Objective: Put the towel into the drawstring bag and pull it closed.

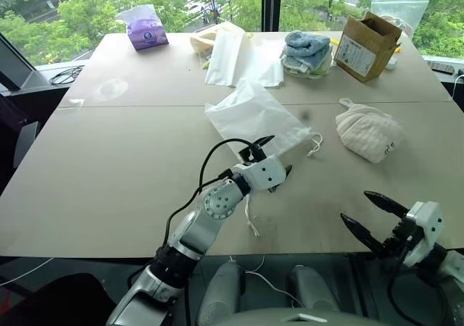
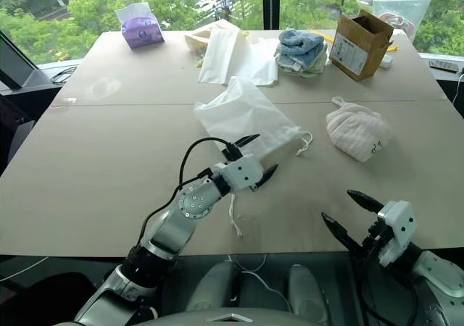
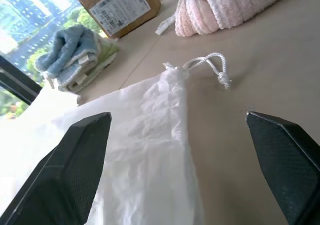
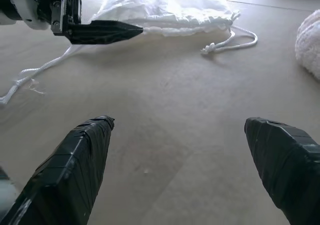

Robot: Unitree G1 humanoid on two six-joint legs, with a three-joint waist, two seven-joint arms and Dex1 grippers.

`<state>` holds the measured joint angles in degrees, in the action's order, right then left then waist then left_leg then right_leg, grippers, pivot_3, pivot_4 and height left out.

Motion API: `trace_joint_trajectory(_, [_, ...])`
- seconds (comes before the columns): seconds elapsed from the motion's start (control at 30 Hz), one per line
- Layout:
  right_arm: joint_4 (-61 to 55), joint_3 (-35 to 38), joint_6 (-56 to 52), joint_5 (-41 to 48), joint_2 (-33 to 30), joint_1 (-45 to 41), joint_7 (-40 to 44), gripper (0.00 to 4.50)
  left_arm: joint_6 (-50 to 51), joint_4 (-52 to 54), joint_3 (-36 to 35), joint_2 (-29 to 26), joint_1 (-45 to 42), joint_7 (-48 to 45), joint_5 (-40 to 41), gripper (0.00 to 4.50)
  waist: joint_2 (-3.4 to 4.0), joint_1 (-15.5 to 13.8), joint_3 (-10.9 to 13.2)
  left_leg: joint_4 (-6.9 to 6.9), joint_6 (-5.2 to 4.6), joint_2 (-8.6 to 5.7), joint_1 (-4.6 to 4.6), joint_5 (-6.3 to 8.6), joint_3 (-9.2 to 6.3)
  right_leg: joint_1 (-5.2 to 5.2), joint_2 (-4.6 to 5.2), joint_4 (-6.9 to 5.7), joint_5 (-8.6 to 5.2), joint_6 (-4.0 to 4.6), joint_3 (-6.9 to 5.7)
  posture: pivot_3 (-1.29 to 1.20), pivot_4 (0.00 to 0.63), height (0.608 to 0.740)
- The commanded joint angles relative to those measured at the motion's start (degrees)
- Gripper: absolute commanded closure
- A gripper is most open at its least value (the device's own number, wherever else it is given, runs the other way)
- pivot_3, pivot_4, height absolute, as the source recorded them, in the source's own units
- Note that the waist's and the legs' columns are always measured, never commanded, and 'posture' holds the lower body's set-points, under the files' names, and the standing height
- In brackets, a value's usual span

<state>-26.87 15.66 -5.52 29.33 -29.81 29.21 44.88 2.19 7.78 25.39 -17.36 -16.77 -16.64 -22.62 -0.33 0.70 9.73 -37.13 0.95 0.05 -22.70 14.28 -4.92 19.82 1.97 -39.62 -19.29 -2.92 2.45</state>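
Bag [image 1: 254, 116] lies flat on the table [image 1: 109, 181], mouth end toward the near right, one knotted cord [image 1: 315, 146] just beside the mouth and a second cord [image 1: 249, 214] trailing to the near edge. Towel [image 1: 368, 132] rests bunched on the table to the right of the bag, apart from it and outside it.

Left gripper [image 1: 272, 163] hovers at the bag's mouth edge, fingers spread, pinching nothing; whether a fingertip touches the fabric cannot be told. Right gripper [image 1: 371, 216] sits near the table's front edge, well short of the towel, fingers spread and empty.

Step in hand, by judgement: approach to the bag mouth, ahead of opening it. No part of the task is complete.

Next move calls for:
- Left gripper to close on one layer only of the mouth hem, then lift, so the mouth gapes.
- Right gripper to advance to the towel and pinch its bulk.

Risk: thin fabric may pinch as two layers, keeping the mouth sealed.
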Motion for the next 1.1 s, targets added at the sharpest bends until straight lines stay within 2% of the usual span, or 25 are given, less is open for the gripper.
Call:
trace_joint_trajectory(0.03, [-3.1, 2.7, 0.0, 1.4, -0.6, 0.4, -0.5, 0.0, 1.5, -0.1, 0.3, 0.2, 0.2, 4.2, -7.2, 0.05, 0.0, 0.0, 0.0, 0.0, 0.0, 0.0, 0.01, 0.0, 0.02, 0.0, 0.0, -0.01, 0.0, 0.0, 0.02, 0.0, 0.15, 0.74])
trace_joint_trajectory(0.33, [-2.4, 3.5, 2.7, 2.3, 0.2, 1.8, 2.4, 0.0, 1.7, -5.9, 0.3, 2.9, -1.4, 8.8, -12.9, 0.05, -0.02, -0.1, 0.0, -0.01, 0.0, -0.04, -0.02, 0.0, -0.03, 0.0, 0.02, -0.04, -0.01, -0.01, -0.05, 0.0, 0.15, 0.74])
trace_joint_trajectory(0.73, [-1.8, 2.3, 5.9, 4.2, 1.1, 0.9, 7.8, 0.0, 1.6, -4.8, -1.9, 4.2, -1.1, 13.8, -15.4, 0.05, -0.01, -0.1, 0.0, -0.01, 0.0, -0.03, 0.0, 0.0, -0.03, 0.0, 0.01, -0.07, 0.0, -0.01, -0.04, 0.0, 0.15, 0.74])
trace_joint_trajectory(0.83, [-1.3, 2.3, 7.7, 4.7, 2.0, -0.1, 9.0, 0.0, 1.5, -5.3, -1.9, 4.2, -1.2, 14.2, -15.4, 0.9, -0.01, -0.1, 0.0, -0.01, 0.0, -0.03, 0.0, 0.0, -0.03, 0.0, 0.01, -0.07, 0.0, -0.01, -0.04, 0.0, 0.15, 0.74])
trace_joint_trajectory(0.93, [-1.3, 2.3, 6.9, 4.4, 2.1, -1.3, 8.2, 0.0, 1.4, -5.6, -2.2, 4.3, -1.2, 14.8, -15.5, 2.25, -0.01, -0.1, 0.0, -0.01, 0.0, -0.03, -0.01, 0.0, -0.04, 0.0, 0.01, -0.07, 0.0, -0.01, -0.06, 0.0, 0.15, 0.74])
trace_joint_trajectory(1.03, [-1.2, 2.0, 6.6, 4.2, 2.1, -2.2, 7.8, 0.0, 1.0, -6.0, -2.5, 4.2, -1.7, 15.3, -15.4, 3.8, -0.01, -0.1, 0.0, -0.02, 0.0, -0.03, 0.0, 0.0, -0.03, 0.0, 0.02, -0.08, 0.0, -0.01, -0.05, 0.0, 0.15, 0.74])
trace_joint_trajectory(1.07, [-1.1, 1.9, 6.5, 4.2, 2.1, -2.4, 7.7, 0.0, 0.9, -6.2, -2.6, 4.2, -1.9, 15.4, -15.4, 4.24, -0.01, -0.1, 0.0, -0.02, 0.0, -0.03, 0.0, 0.0, -0.03, 0.0, 0.02, -0.08, 0.0, -0.01, -0.05, 0.0, 0.15, 0.74])
trace_joint_trajectory(1.1, [-1.1, 1.8, 6.5, 4.1, 2.1, -2.6, 7.7, 0.0, 0.8, -6.3, -2.7, 4.3, -2.0, 15.4, -15.4, 4.46, -0.01, -0.1, 0.0, -0.02, 0.0, -0.03, 0.0, 0.0, -0.03, 0.0, 0.02, -0.08, 0.0, -0.01, -0.05, 0.0, 0.15, 0.74])
